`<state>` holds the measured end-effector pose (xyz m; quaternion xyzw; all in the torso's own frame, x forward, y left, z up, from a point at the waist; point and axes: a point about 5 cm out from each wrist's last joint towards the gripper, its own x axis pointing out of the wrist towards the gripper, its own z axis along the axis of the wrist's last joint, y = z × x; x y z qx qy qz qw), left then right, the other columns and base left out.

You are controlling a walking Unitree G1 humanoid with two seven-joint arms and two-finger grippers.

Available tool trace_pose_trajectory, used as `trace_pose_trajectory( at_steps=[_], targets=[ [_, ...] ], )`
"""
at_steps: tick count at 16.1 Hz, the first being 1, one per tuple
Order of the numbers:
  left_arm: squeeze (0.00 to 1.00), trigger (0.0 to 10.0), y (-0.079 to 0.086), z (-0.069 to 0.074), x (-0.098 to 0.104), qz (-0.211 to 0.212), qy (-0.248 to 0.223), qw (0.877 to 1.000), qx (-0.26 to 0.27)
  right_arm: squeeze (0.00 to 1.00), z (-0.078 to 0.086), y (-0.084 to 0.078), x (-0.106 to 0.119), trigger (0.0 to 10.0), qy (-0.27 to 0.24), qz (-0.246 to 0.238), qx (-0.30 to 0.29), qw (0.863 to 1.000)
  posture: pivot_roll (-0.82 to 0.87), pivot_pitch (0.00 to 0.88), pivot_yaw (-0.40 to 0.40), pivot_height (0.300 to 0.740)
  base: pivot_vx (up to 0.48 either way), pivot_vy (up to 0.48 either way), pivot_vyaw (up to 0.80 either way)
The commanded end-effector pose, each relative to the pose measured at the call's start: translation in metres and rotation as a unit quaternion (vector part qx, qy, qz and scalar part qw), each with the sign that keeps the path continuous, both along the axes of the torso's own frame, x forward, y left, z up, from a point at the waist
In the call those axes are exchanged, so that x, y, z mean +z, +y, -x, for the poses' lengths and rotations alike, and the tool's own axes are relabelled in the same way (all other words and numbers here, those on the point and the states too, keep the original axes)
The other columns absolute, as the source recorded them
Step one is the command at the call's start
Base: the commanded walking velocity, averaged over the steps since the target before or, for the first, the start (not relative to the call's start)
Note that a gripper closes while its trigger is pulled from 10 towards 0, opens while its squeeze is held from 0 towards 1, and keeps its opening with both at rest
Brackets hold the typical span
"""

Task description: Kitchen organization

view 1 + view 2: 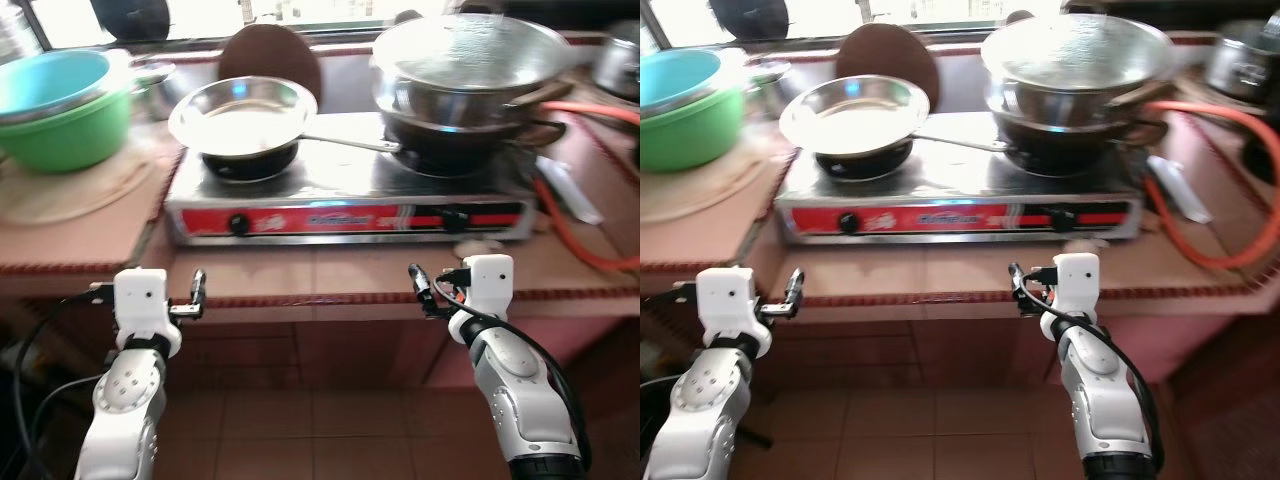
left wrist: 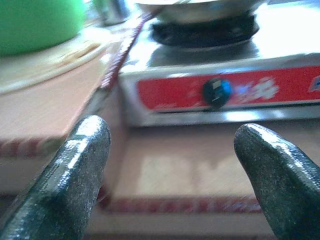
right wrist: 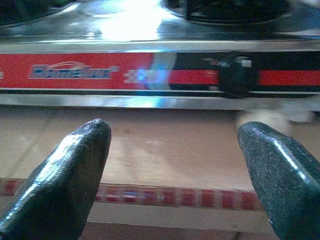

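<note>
Stove: a two-burner steel gas stove with red front panel (image 1: 350, 215) is set on the tiled tabletop (image 1: 330, 275).
Pan: a shallow steel frying pan (image 1: 243, 115) is carried on the stove's left burner.
Left gripper (image 1: 197, 293): held apart before the tabletop edge.
Right gripper (image 1: 418, 287): likewise spread, empty.

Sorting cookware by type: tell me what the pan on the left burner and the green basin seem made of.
Frying pan: likely stainless steel or aluminium, polished; its bowl is silvery and mirrors the light. Green basin: probably plastic, with flat uniform colour and a soft sheen.
</note>
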<state>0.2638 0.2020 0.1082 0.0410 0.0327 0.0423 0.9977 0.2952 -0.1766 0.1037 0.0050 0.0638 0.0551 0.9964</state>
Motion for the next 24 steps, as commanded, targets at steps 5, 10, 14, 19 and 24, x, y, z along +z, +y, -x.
trace_pose_trajectory(
  at_steps=[5,10,14,19,24],
  targets=[
    [0.00,10.0,-0.001,0.001,0.002,0.013,-0.014,1.000,0.009,0.00,0.003,-0.002,0.005,10.0,-0.009,0.005,-0.004,1.000,-0.13,0.047,0.057,0.740,0.000,0.000,-0.77],
    [0.00,10.0,0.006,0.013,0.007,0.008,-0.024,1.000,0.013,0.00,0.007,0.002,0.012,10.0,-0.018,0.001,0.011,1.000,-0.12,0.083,0.056,0.740,0.000,0.000,-0.31],
    [0.00,10.0,0.013,0.046,-0.007,0.016,0.021,1.000,-0.015,0.00,0.031,-0.004,0.017,10.0,-0.010,-0.009,0.014,1.000,-0.11,0.093,0.057,0.740,0.000,0.000,0.00],
    [0.00,10.0,0.011,0.050,-0.003,0.015,0.022,0.999,-0.038,0.00,0.042,-0.011,0.016,10.0,-0.002,0.002,0.005,1.000,-0.12,0.098,0.059,0.740,0.000,0.000,0.00],
    [0.00,10.0,0.003,0.039,0.002,0.022,0.010,0.999,-0.046,0.00,0.037,-0.003,0.020,10.0,-0.001,0.001,0.015,1.000,-0.13,0.093,0.056,0.740,0.000,0.000,0.00]
  ],
)
